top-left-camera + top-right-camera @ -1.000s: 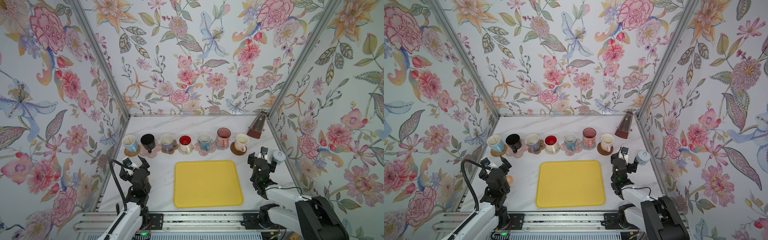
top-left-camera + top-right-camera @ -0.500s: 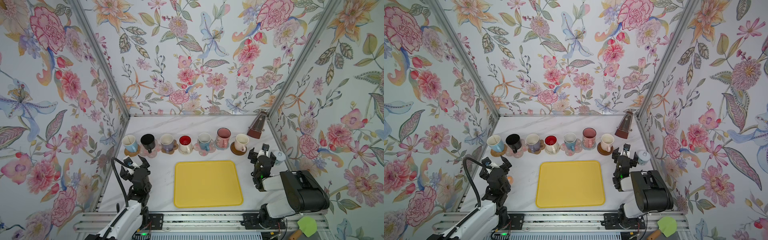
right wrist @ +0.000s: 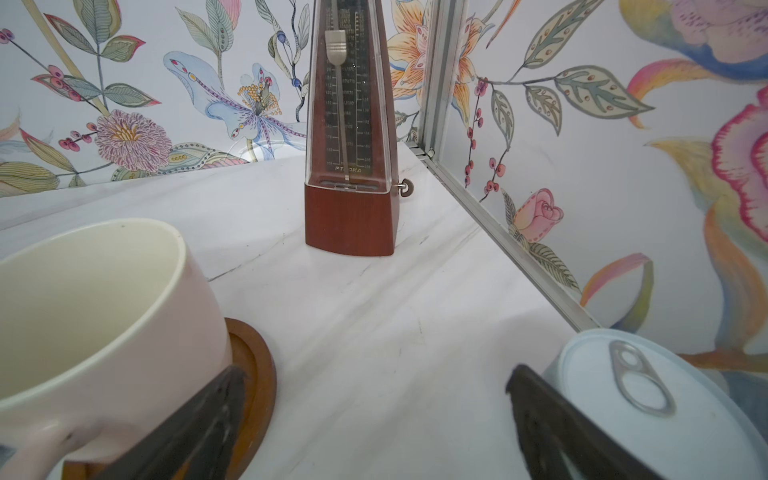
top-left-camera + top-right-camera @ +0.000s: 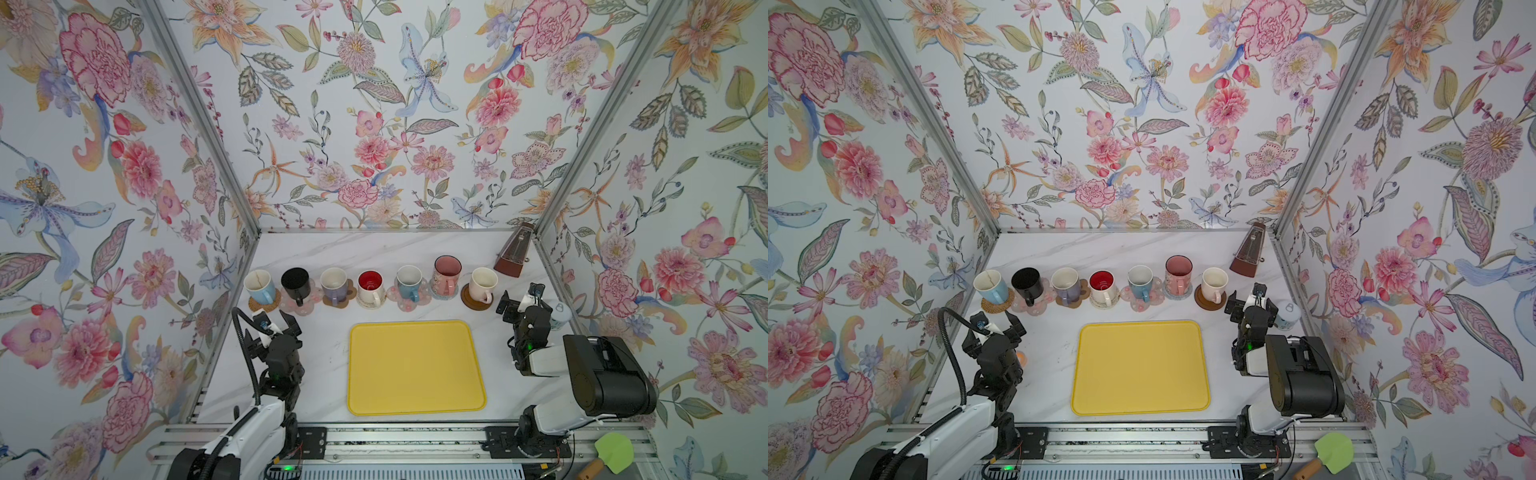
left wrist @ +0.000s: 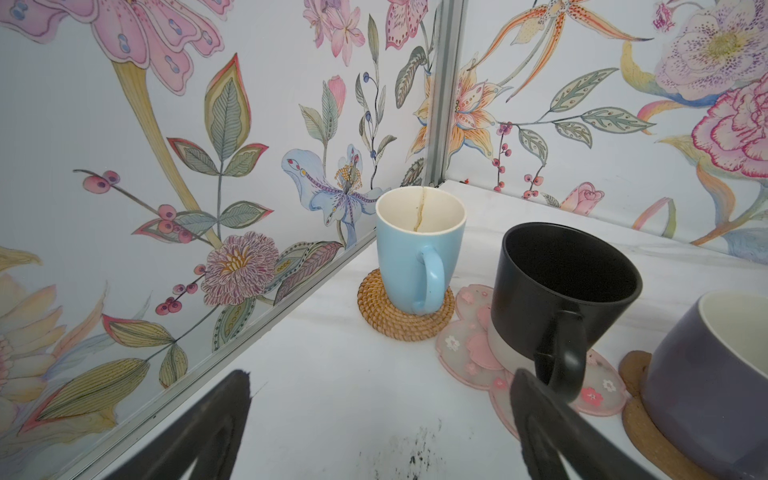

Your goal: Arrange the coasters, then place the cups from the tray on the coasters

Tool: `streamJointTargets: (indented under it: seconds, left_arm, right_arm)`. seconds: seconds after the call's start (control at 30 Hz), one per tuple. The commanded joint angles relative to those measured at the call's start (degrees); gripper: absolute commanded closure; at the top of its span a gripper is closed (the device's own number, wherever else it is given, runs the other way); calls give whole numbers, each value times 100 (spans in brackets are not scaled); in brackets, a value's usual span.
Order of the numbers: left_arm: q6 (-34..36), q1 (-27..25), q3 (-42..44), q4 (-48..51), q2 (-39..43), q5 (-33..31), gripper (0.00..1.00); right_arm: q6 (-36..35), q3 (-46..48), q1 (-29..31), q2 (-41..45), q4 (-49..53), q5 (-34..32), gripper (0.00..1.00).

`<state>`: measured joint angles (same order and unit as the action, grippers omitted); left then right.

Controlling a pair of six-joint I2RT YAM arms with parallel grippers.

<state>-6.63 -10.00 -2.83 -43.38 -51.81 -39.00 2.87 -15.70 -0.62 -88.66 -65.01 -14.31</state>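
Several cups stand in a row across the back of the table, each on one of the coasters, seen in both top views. From the left: a blue cup (image 4: pixel 259 286) on a woven tan coaster (image 5: pixel 405 318), a black cup (image 5: pixel 557 286) on a pink flower coaster (image 5: pixel 465 349), then on to a pale pink cup (image 3: pixel 95 307) on a dark brown disc (image 3: pixel 259 374). The yellow tray (image 4: pixel 415 368) lies bare in front. My left gripper (image 4: pixel 269 326) hangs open before the blue and black cups. My right gripper (image 4: pixel 521 301) is open beside the pale pink cup. Neither holds anything.
A wooden metronome (image 4: pixel 513 255) stands in the back right corner. A small white lidded jar (image 3: pixel 648 399) sits right beside my right gripper, against the right wall. A small orange ring (image 4: pixel 1020 357) shows beside the left arm. A green spatula (image 4: pixel 613 453) lies outside the front rail.
The right arm's black elbow has swung up into view at the front right, and its gripper has shifted slightly toward the back. The left arm has barely moved. Cups and coasters are unchanged.
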Motion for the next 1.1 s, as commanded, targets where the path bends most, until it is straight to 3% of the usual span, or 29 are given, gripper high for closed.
streamJointTargets:
  seconds: [0.0,0.2,0.37,0.47,0.57,0.67,0.73,0.83,0.93,1.07]
  left_arm:
    - [386,120,74,-796,-354,349,1]
    - [627,428,22,-2099,-1363,775,1]
    - [663,797,-210,-3071,-2335,1913,1]
    - [411,1003,-505,-3041,-2979,2614,1]
    - [680,1018,-647,-4154,-4118,3078,1]
    - [525,1027,-939,-2668,-3488,3045,1]
    - [611,1038,-991,-3218,-3927,3050,1]
    - [562,1024,-1105,-2456,-3615,3013,1]
    - [620,1018,-1033,-3037,-3728,3045,1]
    - [602,1017,-1043,-2945,-3730,3022,1]
  right_arm:
    - [88,20,7,-20,-114,66,1]
    - [82,18,7,-20,-128,67,1]
    - [83,26,7,-20,-140,68,1]
    - [81,30,9,-20,-148,47,1]
    - [75,28,14,-24,-148,42,1]
    - [72,29,18,-28,-153,38,1]
    - [73,30,17,-28,-145,41,1]
    - [73,38,13,-29,-152,32,1]
    - [73,37,17,-20,-159,35,1]
    - [73,34,17,-21,-162,30,1]
